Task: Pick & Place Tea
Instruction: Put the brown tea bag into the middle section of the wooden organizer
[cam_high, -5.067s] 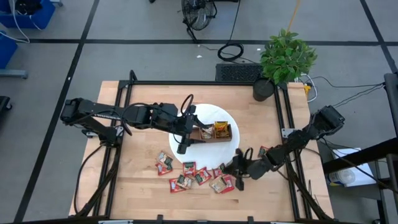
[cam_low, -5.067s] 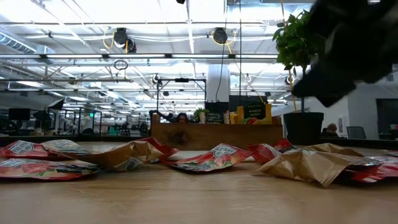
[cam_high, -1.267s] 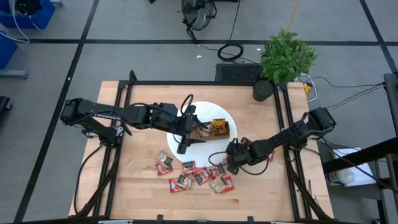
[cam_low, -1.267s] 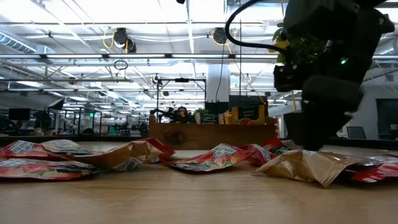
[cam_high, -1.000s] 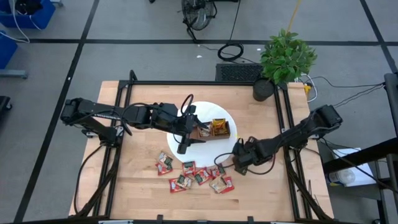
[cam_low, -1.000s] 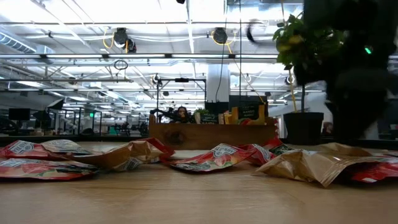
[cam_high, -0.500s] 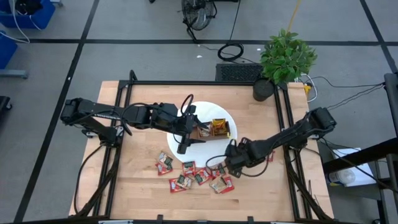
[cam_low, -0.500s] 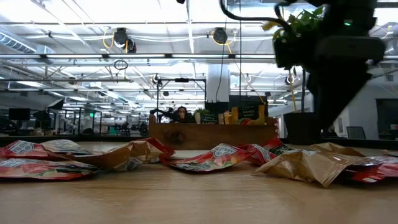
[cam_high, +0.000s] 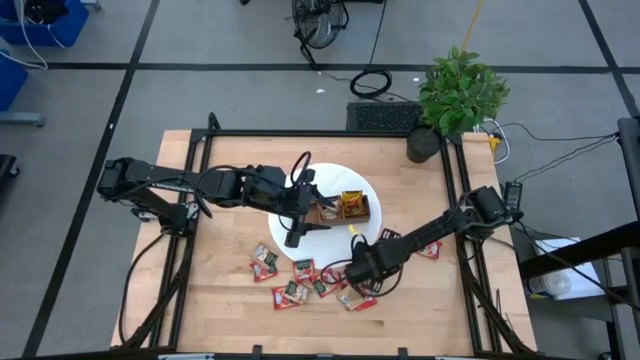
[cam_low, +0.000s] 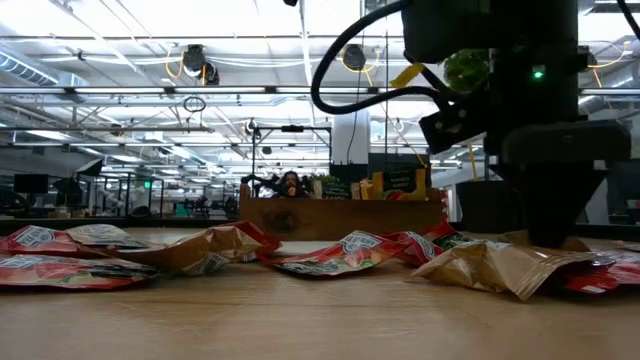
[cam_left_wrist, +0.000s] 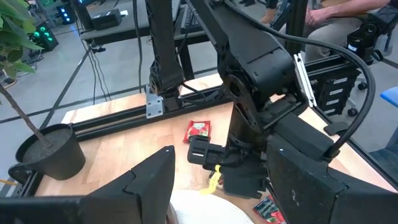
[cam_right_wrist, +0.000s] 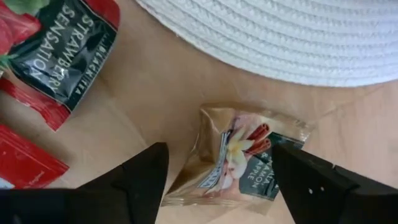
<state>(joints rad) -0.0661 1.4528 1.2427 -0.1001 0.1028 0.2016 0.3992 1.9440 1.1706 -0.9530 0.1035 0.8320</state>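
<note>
**A:** Tan foil is what the right gripper (cam_right_wrist: 217, 168) is lined up on: a beige sachet (cam_right_wrist: 239, 158) with a vanilla and cinnamon picture lies flat on the wooden desk (cam_high: 230, 300), just beside the woven edge of the white mat (cam_right_wrist: 261, 37). The fingers (cam_right_wrist: 140, 180) are spread apart, one on each side of the sachet, nothing grasped. A red strawberry sachet (cam_right_wrist: 59, 53) lies close by.

**B:** And from above, where's all that on the desk?

**A:** The right gripper (cam_high: 357, 268) is down over the loose tea sachets (cam_high: 300, 280), which lie scattered toward the desk's near edge, around the middle. One more red sachet (cam_high: 430, 250) lies apart, near the right edge. The brown wooden tray (cam_high: 345, 208) sits on the white mat (cam_high: 375, 195) mid-desk with some yellow and tan sachets standing in it.

**B:** Left arm doing anything?

**A:** The left gripper (cam_high: 296, 222) hangs over the mat's left side, beside the tray. Its fingers (cam_left_wrist: 149, 180) are released and wide, empty. Its wrist view looks across at the right arm (cam_left_wrist: 261, 81), with a potted plant (cam_high: 458, 95) at the left edge.

**B:** Low view?

**A:** Red and tan sachets (cam_low: 340, 252) strewn along the desk, the right arm's dark bulk (cam_low: 540, 150) standing over the tan ones on the right, tray (cam_low: 340, 215) behind.
</note>
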